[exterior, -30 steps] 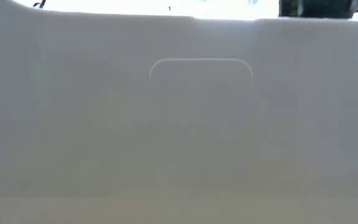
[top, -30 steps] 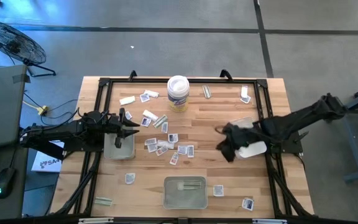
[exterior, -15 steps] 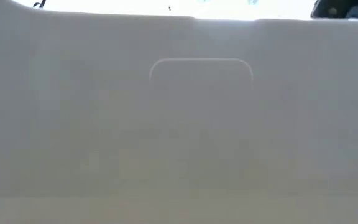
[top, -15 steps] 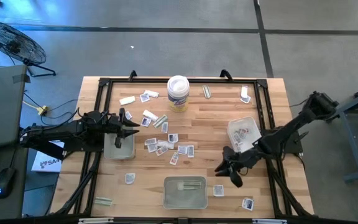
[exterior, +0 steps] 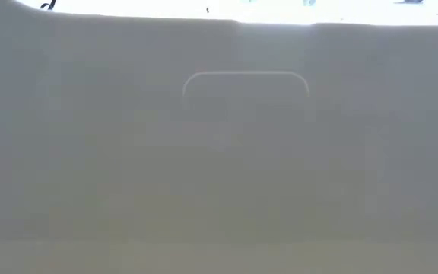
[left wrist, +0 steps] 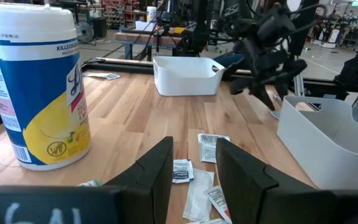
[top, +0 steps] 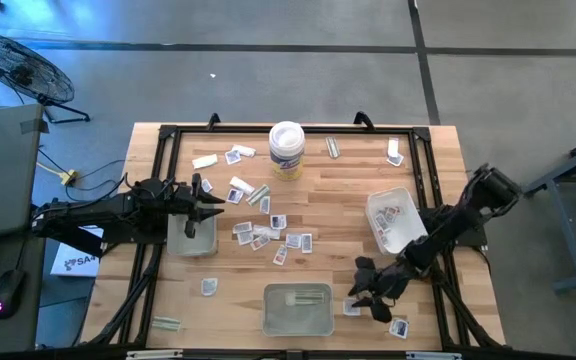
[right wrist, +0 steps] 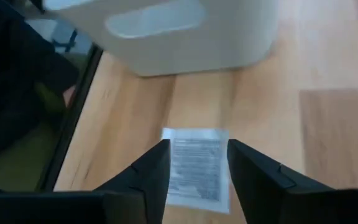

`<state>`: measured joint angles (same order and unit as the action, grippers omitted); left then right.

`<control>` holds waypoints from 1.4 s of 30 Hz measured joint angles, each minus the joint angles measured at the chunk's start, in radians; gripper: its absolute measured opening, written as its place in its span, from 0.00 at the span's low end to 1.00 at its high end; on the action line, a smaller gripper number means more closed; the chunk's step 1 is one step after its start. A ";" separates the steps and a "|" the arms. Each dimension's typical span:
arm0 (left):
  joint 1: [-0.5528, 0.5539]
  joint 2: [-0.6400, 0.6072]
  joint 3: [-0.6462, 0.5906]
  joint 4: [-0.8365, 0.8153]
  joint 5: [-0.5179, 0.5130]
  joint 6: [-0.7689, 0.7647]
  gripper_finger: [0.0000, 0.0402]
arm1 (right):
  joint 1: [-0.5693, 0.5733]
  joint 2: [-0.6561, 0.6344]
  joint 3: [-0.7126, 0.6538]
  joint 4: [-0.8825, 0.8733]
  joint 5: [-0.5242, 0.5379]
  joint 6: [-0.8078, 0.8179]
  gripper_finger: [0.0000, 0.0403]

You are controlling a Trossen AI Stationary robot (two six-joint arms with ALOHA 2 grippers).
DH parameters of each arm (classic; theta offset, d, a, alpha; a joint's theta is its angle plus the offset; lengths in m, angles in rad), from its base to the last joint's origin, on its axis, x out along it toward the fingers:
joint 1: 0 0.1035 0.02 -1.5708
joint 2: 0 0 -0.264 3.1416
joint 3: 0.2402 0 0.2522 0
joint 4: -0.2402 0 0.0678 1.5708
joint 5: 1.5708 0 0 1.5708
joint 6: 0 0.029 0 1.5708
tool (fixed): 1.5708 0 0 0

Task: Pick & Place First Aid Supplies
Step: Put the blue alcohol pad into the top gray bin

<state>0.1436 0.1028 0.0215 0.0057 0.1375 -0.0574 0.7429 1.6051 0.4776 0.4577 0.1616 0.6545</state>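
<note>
Small white first aid packets lie scattered on the wooden table, most of them mid-table [top: 273, 240]. My right gripper [top: 361, 300] is low at the near right, tipped downward. It is open, and its fingers stand on either side of one flat printed packet [right wrist: 195, 164], which lies on the wood. That same packet [top: 351, 307] shows beside the fingers in the high view. My left gripper [top: 213, 205] waits level at the table's left, open with nothing between its fingers [left wrist: 193, 146].
A white tray [top: 393, 222] at the right holds a few packets. A second tray [top: 298, 308] sits near the front edge, its wall [right wrist: 166, 28] just beyond my right gripper. A third [top: 190, 235] lies under my left arm. The white tub [top: 286, 150] stands at the far middle. A pale tray wall [exterior: 245, 137] fills the low view.
My right gripper has swung from over the right tray toward the table's near edge and down, tipping its fingers downward, and now stands low over a packet at the near right. The right tray shows uncovered again.
</note>
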 joint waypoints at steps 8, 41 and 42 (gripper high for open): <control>0.000 0.000 0.000 0.000 0.000 0.000 0.30 | 0.010 0.072 0.073 -0.021 0.079 -0.167 0.31; 0.000 0.000 0.000 0.000 0.000 0.000 0.30 | -0.041 0.131 0.074 -0.088 0.091 -0.236 0.01; 0.000 0.000 0.000 0.000 0.000 0.000 0.30 | -0.044 0.131 0.074 -0.089 0.090 -0.236 0.01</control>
<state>0.1436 0.1025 0.0212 0.0056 0.1376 -0.0574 0.6991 1.7363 0.5518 0.3691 0.2521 0.4187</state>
